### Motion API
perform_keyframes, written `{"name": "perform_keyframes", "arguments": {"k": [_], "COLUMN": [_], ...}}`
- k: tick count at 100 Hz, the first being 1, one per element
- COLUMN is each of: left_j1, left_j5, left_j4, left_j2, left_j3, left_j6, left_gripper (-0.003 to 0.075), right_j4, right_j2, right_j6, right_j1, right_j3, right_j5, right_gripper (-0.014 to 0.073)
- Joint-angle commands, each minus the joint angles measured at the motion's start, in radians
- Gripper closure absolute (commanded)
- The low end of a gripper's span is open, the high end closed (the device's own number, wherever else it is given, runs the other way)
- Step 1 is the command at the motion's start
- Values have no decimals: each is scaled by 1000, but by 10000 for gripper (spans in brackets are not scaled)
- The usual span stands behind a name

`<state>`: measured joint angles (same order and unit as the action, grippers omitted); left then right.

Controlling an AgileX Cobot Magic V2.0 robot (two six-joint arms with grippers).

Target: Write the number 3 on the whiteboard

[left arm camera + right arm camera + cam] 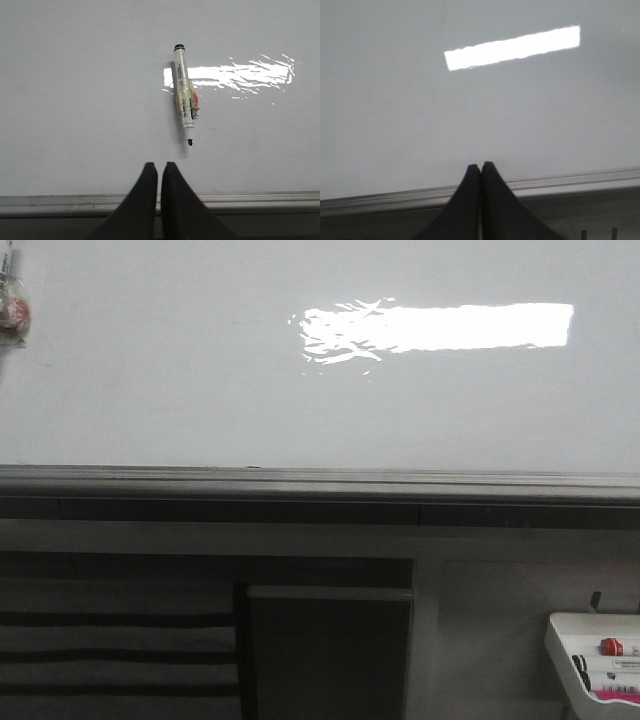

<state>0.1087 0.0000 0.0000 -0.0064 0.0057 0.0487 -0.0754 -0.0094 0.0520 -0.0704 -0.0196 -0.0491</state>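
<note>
The whiteboard (200, 390) is glossy white-grey with a bright rectangular reflection (450, 327). No number 3 shows on it in any view. In the left wrist view a white marker (184, 95) with an orange wrap at its middle lies against the board (75, 100), its bare black tip toward my left gripper (159, 167). That gripper is slightly open and empty, a short way from the tip. My right gripper (480, 166) is shut and empty over the board's edge (395, 115). Neither gripper shows in the front view.
A grey metal rail (300, 480) runs along the board's near edge, and shows in both wrist views (60, 202) (570, 180). A small white tray (560, 640) with markers hangs at the lower right. A small red-marked item (12, 308) sits at the board's far left edge.
</note>
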Motion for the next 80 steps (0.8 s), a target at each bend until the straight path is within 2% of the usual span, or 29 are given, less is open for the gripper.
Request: {"name": "perform_keyframes", "arguments": {"k": [1, 72, 80], "left_j1": [-1, -1, -1], "left_j5": [-75, -75, -75], "left_j4": [0, 0, 0], "left_j2": [-32, -32, -32], "left_j3": [2, 2, 2], "left_j6": [7, 7, 7], "left_gripper": [739, 739, 739], "right_j4": [-1, -1, 41], "right_j2": [-22, -22, -22], "right_j6": [-4, -4, -32], "right_j1": [-4, -4, -4], "right_j3": [-22, -22, -22], "right_j5": [82, 82, 88], "right_gripper": [673, 673, 673]}}
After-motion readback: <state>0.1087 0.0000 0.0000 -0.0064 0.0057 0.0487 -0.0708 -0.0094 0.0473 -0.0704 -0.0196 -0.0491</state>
